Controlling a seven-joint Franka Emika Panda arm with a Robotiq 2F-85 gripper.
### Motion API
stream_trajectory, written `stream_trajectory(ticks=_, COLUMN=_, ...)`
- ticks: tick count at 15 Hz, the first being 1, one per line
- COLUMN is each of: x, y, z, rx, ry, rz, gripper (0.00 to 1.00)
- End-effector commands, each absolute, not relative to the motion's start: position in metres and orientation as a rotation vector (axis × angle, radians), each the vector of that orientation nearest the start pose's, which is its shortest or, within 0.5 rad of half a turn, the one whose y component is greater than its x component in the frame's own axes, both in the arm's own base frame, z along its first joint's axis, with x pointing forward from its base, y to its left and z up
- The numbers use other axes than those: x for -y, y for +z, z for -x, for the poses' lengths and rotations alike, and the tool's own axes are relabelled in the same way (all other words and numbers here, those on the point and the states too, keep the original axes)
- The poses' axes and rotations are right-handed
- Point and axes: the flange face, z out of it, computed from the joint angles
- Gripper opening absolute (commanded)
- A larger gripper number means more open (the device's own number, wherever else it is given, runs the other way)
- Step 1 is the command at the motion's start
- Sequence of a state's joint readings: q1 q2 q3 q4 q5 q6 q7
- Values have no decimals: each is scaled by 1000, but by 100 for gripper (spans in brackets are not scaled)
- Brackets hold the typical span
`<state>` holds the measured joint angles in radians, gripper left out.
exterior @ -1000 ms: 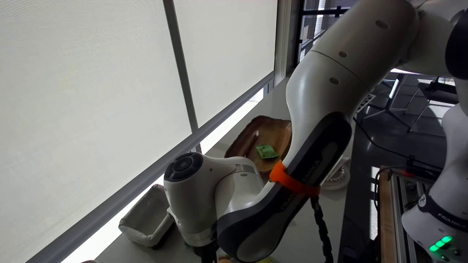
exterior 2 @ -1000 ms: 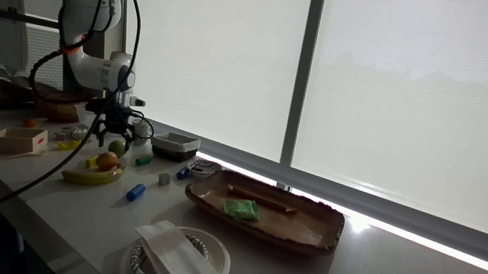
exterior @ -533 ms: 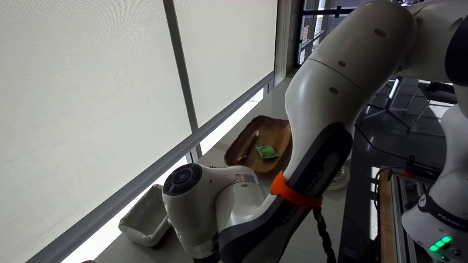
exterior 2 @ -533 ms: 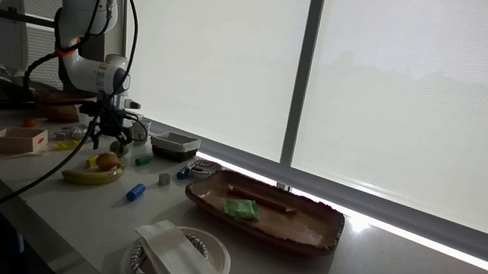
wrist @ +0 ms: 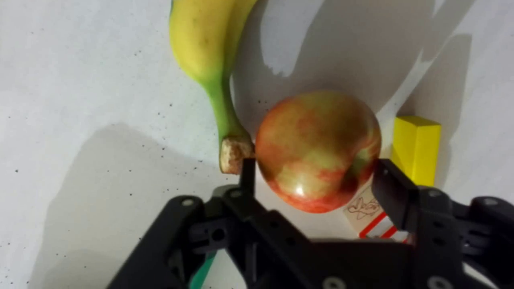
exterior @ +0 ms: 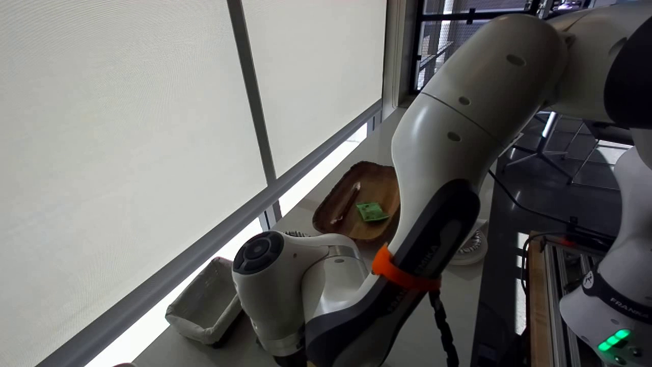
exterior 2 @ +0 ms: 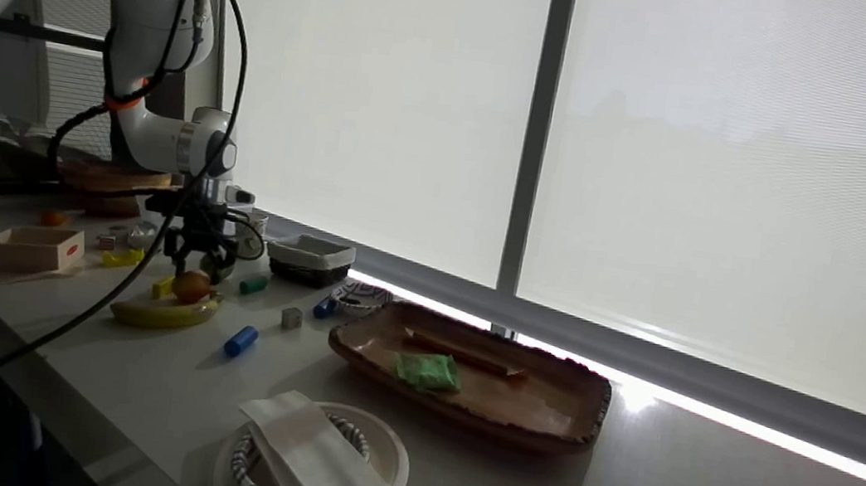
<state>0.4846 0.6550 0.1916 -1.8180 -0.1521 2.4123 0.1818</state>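
My gripper is open and low over the table, its fingertips on either side of a red and yellow apple. The left fingertip lies close to the apple and the banana's stem end. The right fingertip overlaps the apple's edge; whether either one touches it I cannot tell. A yellow banana and a yellow block lie beside the apple. A block with red stripes is partly hidden by the right finger. In an exterior view the gripper is just above and around the apple.
A green fruit, a green cylinder, a blue cylinder and a grey cube are near the arm. A lined basket, a wooden tray with a green packet, plates and a wooden box also stand on the table.
The arm has come down. The gripper first shifted left, then back right in an exterior view, and is now lower, at the apple. The things on the table stay about where they were.
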Motion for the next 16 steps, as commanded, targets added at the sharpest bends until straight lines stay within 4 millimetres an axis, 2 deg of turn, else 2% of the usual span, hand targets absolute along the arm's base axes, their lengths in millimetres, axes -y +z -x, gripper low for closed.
stream_trajectory(ticks=1, x=-396, y=176, z=-506, rx=892, ry=46, rz=2998, gripper=44)
stream_trajectory(ticks=3, x=-394, y=182, z=-506, rx=891, ry=25, rz=2990, gripper=39)
stream_trajectory(ticks=5, x=-395, y=193, z=-503, rx=878, ry=12, rz=2992, gripper=28)
stream_trajectory(ticks=11, x=-397, y=230, z=-486, rx=847, ry=37, rz=3043, gripper=25)
stream_trajectory(ticks=16, x=-376, y=264, z=-464, rx=635, ry=57, rz=3153, gripper=25)
